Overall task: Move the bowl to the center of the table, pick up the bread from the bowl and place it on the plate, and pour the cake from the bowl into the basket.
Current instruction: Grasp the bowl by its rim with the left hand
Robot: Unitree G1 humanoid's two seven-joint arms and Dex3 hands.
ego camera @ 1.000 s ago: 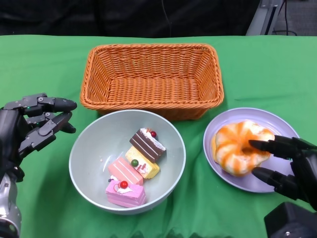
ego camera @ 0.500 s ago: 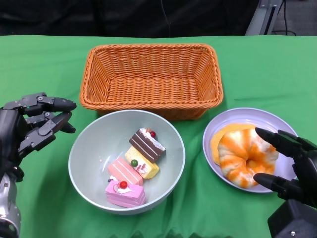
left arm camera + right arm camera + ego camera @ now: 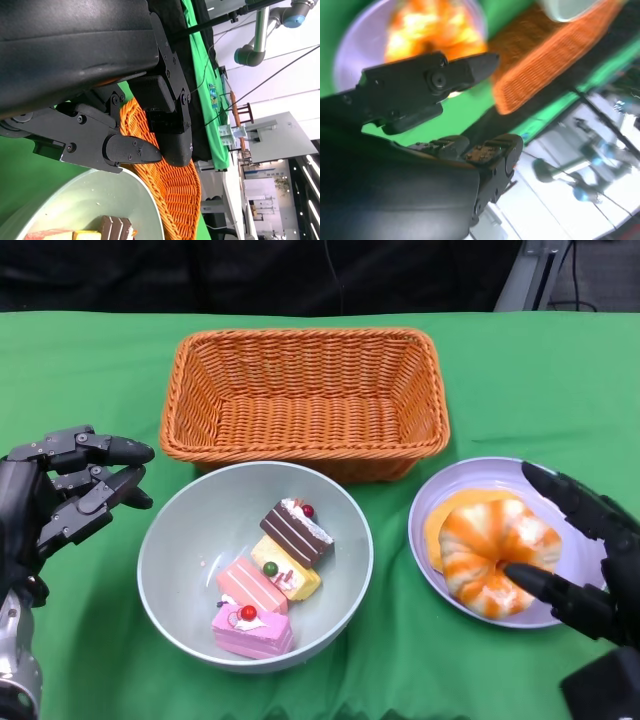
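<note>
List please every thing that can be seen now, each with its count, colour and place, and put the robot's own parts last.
table cloth: one, green, under everything.
basket: one, orange wicker, at the back centre, nothing in it.
bowl: one, grey-green, in front of the basket.
cake pieces: four, in the bowl; one brown striped, one yellow, two pink.
plate: one, lilac, right of the bowl.
bread: one, orange and white, on the plate.
left hand: one, black, left of the bowl, holding nothing.
right hand: one, black, fingers spread above the bread on the plate's right side.
</note>
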